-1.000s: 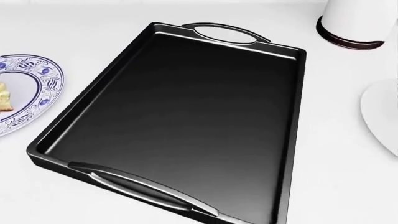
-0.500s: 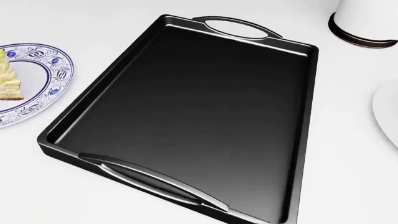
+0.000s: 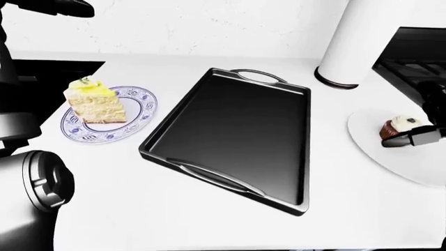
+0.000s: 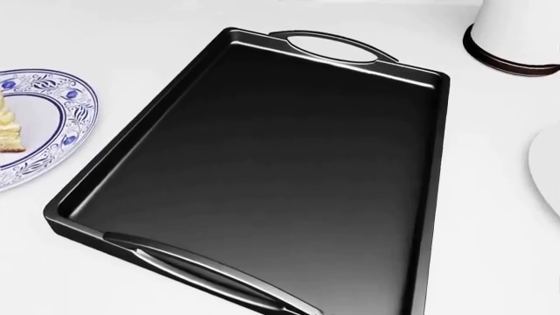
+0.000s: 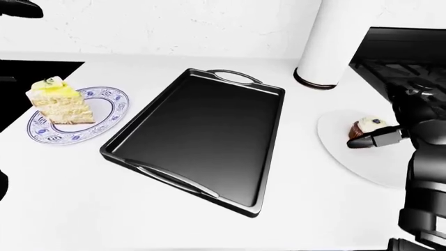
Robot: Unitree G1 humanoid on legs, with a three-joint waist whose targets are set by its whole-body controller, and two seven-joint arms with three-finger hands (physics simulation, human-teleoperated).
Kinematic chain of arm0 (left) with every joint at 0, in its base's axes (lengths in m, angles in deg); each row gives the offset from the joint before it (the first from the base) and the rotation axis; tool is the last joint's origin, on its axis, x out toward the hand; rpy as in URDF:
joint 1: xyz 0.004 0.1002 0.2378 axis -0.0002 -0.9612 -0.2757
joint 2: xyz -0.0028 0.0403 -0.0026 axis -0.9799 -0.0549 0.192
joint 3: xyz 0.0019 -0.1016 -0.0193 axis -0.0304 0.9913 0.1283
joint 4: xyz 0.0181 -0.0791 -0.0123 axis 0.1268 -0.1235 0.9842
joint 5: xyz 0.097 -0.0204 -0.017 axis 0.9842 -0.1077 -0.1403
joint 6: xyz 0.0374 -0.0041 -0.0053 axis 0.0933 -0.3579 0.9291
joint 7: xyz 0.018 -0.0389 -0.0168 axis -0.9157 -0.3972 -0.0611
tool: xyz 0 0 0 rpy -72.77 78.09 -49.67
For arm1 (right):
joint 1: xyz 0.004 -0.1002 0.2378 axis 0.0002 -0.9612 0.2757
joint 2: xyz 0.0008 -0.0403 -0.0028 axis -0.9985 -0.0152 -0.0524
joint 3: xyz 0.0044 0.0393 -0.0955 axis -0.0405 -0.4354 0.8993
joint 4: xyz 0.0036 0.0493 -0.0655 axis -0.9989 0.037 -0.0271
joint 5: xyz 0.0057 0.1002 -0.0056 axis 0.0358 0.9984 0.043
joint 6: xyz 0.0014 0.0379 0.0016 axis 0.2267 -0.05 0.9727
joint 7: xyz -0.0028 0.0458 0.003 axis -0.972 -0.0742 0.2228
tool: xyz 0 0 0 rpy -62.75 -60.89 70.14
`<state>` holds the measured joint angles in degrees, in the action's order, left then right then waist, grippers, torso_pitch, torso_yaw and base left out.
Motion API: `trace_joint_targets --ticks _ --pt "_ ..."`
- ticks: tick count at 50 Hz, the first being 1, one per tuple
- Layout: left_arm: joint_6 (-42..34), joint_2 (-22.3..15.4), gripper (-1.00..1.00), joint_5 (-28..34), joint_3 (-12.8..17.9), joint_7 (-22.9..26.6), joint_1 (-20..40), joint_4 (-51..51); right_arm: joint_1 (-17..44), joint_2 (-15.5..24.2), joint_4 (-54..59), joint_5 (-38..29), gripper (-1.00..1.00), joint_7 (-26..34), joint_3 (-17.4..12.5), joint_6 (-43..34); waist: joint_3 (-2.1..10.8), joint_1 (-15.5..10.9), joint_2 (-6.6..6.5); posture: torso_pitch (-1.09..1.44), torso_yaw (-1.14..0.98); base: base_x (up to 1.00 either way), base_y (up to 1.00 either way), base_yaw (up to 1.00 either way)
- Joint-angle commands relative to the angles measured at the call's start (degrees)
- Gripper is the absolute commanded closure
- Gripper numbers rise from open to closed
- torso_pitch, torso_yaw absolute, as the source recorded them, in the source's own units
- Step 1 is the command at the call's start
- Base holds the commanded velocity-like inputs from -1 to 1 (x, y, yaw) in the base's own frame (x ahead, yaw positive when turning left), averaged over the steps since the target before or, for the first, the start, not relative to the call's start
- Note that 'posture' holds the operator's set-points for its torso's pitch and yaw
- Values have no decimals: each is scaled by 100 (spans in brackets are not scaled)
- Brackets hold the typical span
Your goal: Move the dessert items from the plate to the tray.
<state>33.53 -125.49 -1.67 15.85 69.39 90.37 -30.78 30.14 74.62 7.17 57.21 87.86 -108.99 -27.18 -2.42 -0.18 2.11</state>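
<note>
Right robot hand (image 5: 380, 137) at cupcake (image 5: 363, 127) on white plate (image 5: 349, 157), right side of right-eye view; fingers against cupcake, grip closed or not: cannot tell. Left robot hand hidden; only dark arm parts at left edge. Black tray (image 3: 237, 136) mid-worktop (image 3: 139, 209), empty. Cake slice (image 3: 94, 100) on blue-patterned plate (image 3: 139, 112), left of tray. White cylinder (image 3: 355, 42) cut off at top.

Black tray (image 3: 237, 130) at centre, cake slice (image 3: 94, 102) on patterned plate (image 3: 136, 112) left, my right hand (image 3: 422, 133) touching cupcake (image 3: 397, 128) on white plate (image 3: 397, 157) right
</note>
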Motion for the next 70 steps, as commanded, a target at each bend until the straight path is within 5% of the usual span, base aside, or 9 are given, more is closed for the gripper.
trace_joint_targets --ticks 1,31,39,56,70 --pt "146 -70 -100 2 10 -28 207 201 173 139 -137 32 -100 -136 -67 157 153 -3 6 0 0 0 0 0" --pt "160 -91 -100 12 29 -57 143 222 -286 75 -297 121 -100 -102 -205 157 133 -21 29 0 0 0 0 0" --pt "185 -108 -100 34 18 -49 178 177 -309 46 -348 135 -66 -47 -200 108 136 -16 43 0 0 0 0 0" --pt "138 -141 -100 30 46 -59 157 247 -437 74 -434 100 -55 -1 -280 113 126 -12 59 0 0 0 0 0" --pt "131 -157 -100 -11 60 -80 79 305 -393 96 -577 79 -10 62 -300 39 139 -17 64 0 0 0 0 0"
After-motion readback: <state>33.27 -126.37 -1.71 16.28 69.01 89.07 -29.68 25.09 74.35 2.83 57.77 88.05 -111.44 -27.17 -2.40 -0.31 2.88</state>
